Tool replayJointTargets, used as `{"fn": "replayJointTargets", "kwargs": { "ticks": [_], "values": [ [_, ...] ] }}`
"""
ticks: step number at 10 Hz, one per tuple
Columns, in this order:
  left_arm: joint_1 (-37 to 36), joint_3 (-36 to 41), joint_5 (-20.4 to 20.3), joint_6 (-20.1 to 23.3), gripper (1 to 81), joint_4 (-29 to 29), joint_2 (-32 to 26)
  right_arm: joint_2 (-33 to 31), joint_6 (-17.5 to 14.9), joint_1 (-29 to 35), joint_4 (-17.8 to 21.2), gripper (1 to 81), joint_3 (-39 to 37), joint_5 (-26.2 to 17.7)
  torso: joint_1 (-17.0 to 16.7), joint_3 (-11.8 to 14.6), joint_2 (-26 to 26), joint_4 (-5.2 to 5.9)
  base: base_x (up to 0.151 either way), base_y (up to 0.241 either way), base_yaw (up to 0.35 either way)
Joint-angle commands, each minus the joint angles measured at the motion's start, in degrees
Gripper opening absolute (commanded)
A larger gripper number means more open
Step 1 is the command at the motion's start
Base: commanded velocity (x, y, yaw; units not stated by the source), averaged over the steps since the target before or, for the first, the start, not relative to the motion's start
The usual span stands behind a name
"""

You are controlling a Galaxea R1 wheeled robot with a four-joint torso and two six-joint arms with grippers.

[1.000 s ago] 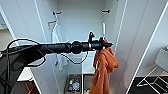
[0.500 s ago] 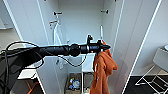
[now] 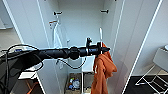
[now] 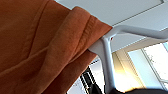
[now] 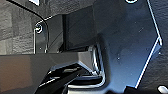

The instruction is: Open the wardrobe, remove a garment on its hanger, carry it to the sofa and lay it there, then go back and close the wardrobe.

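The white wardrobe [image 3: 82, 27] stands open in front of me, both doors swung wide. My left arm reaches across it from the left. The left gripper [image 3: 105, 48] is shut on the thin white hanger [image 3: 100, 33], just in front of the wardrobe's right side. The rust-orange garment [image 3: 102, 67] hangs in folds from the hanger, below the gripper. Close up in the left wrist view, the orange cloth [image 4: 37, 45] is draped over the hanger's white shoulder and neck [image 4: 107, 57].
A white T-shirt [image 3: 56, 36] hangs at the wardrobe's left side under a dark rail bracket [image 3: 57, 13]. A box of small items [image 3: 73, 83] sits on the wardrobe floor. The open right door [image 3: 140, 37] stands beside a white wire rack [image 3: 155, 77].
The orange garment has swung in a little and now hangs straighter under the left gripper. The left arm has lowered a little.
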Motion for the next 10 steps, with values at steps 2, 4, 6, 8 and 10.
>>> {"fn": "replayJointTargets", "kwargs": {
  "ticks": [2, 4, 6, 8, 10],
  "values": [
    [-7.29, 5.76, -7.02, 0.58, 1.0, 6.92, -2.45, 0.86, -0.26, 1.63, -0.42, 81.1, 0.57, -2.71, 0.00, 0.00, 0.00, 0.00, 0.000, 0.000, 0.000],
    [-5.61, 8.14, -8.61, 0.58, 1.0, 9.14, -2.72, 0.86, -0.26, 1.54, -0.51, 81.1, 0.57, -2.71, 0.00, 0.00, 0.00, 0.00, 0.000, 0.000, 0.000],
    [-4.91, 9.20, -9.14, 0.50, 1.0, 10.54, -2.80, 0.68, -0.26, 1.36, -0.42, 81.1, 0.48, -2.71, 0.00, 0.00, 0.00, 0.00, 0.000, 0.000, 0.000],
    [-4.82, 9.46, -10.37, 0.32, 1.0, 10.54, -3.77, 0.60, -0.26, 1.62, -0.42, 81.1, 0.57, -2.71, 0.00, 0.00, 0.00, 0.00, 0.000, 0.000, 0.000],
    [-4.64, 9.90, -10.64, 0.23, 1.0, 10.54, -5.26, 0.60, -0.26, 1.71, -0.34, 81.1, 0.48, -2.71, 0.00, 0.00, 0.00, 0.00, 0.000, 0.000, 0.000]
  ]
}}
